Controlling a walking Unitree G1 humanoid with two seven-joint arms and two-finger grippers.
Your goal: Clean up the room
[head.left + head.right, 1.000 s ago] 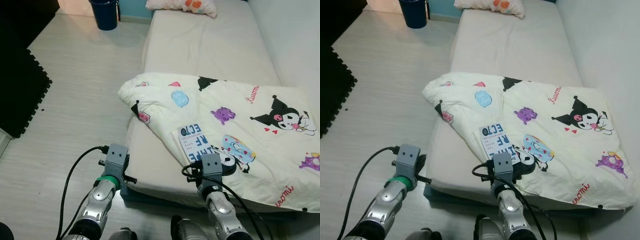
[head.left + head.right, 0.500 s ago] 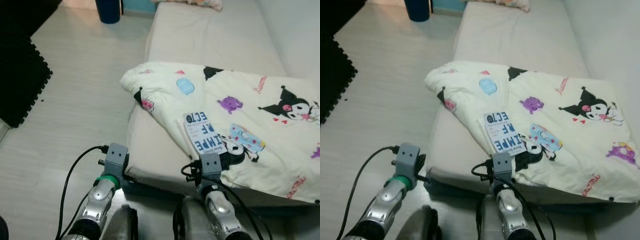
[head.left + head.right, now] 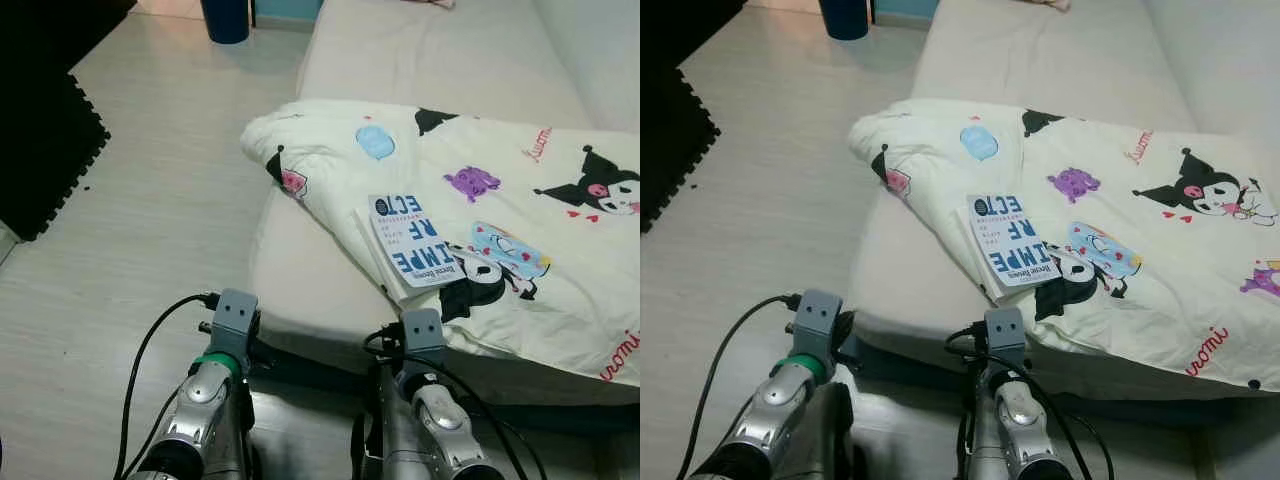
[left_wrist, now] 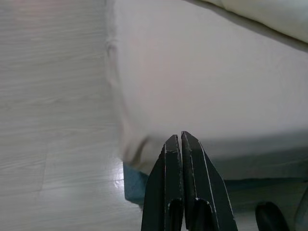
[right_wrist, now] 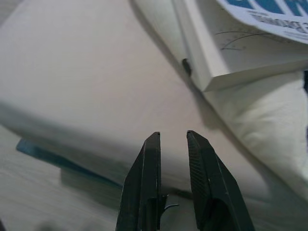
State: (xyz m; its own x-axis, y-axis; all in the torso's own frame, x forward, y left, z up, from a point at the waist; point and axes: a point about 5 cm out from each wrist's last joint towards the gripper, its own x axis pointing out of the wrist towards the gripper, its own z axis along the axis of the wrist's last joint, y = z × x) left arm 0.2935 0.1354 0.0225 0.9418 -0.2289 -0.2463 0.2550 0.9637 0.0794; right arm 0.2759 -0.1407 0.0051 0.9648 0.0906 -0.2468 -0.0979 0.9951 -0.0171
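While a book (image 3: 411,251) lies on the blanket (image 3: 520,200), both grippers hang before the bed (image 3: 300,290). Left gripper (image 4: 181,144) is closed; right gripper (image 5: 172,144) narrowly parted, holding nothing.

The right gripper (image 5: 172,144) pointed at the cream mattress (image 5: 72,82), its two black fingers (image 5: 147,168) parted by a narrow gap with nothing between them. Beyond the fingertips, well apart from them, a white book (image 5: 226,53) with blue cover lettering lay partly on a cream quilt (image 5: 260,120). The book's corner overhung the quilt's fold. A pale floor (image 5: 29,202) lay beside the fingers, below the mattress edge.
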